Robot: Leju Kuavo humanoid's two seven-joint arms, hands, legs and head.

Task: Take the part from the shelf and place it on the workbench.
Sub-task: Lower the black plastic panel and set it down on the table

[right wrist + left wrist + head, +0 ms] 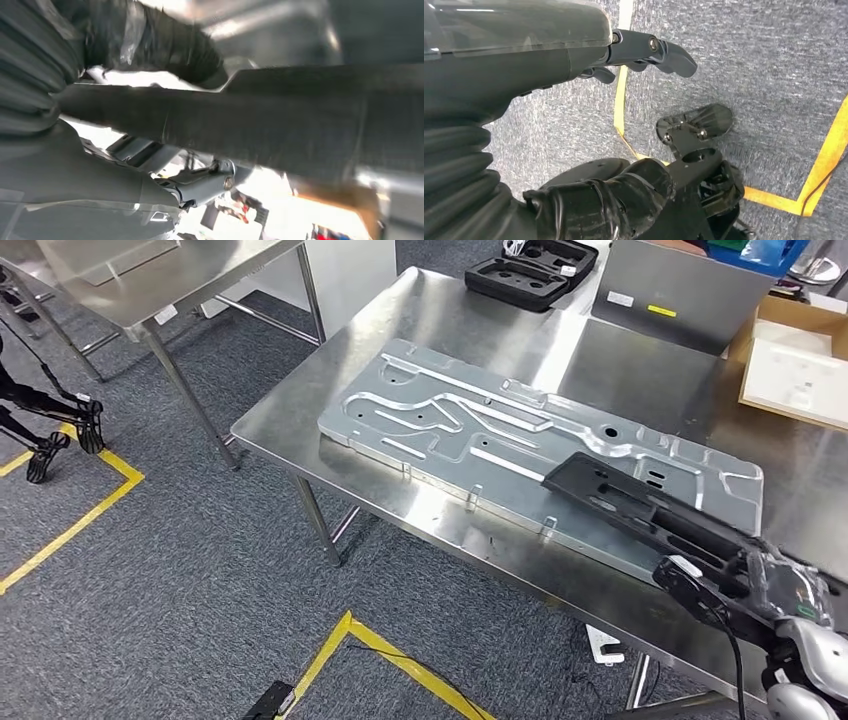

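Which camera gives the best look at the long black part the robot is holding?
The head view: the black part shows along its length, held by the right hand over the embossed metal plate on the workbench. The right wrist view shows it close but blurred. The left wrist view looks at the floor.

The head view is looking steeply down from high at the steel workbench (440,520) toward two o'clock, the left wrist view is facing grey carpet (774,55) closely, and the right wrist view is sharing with the head view the long black plastic part (280,125).
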